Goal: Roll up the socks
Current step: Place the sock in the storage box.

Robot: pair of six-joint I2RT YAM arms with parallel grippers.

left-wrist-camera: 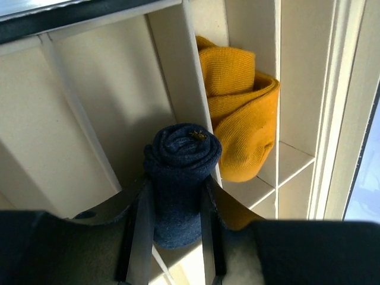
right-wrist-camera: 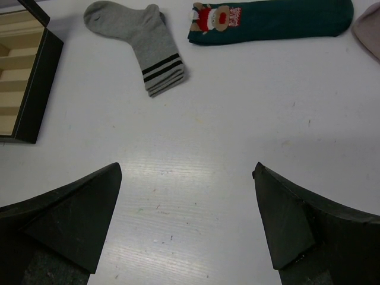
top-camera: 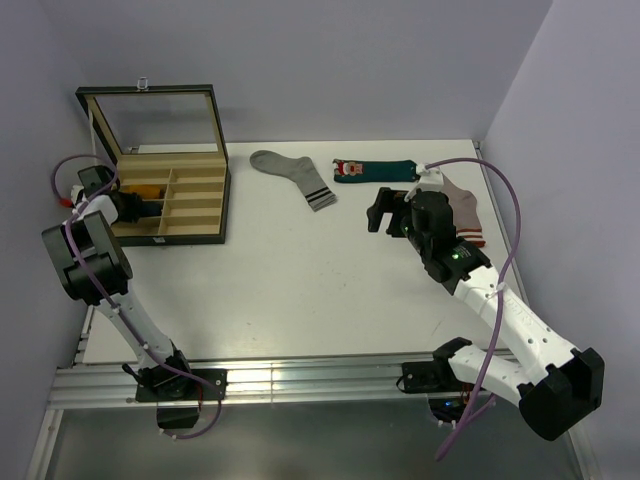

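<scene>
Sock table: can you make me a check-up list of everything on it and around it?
Surface: white table, lightly scuffed.
Job's things: mustard sock bundled in a box compartment; navy sock rolled; teal sock flat, unrolled.
Also the job's things: grey sock, pinkish sock, wooden box with lid open.
Grippers: left gripper shut on the navy sock over the box; right gripper open, holding nothing.
Cables: purple left cable and right cable, one looping off each arm.
Surroundings: lilac walls, metal rail at near edge.
</scene>
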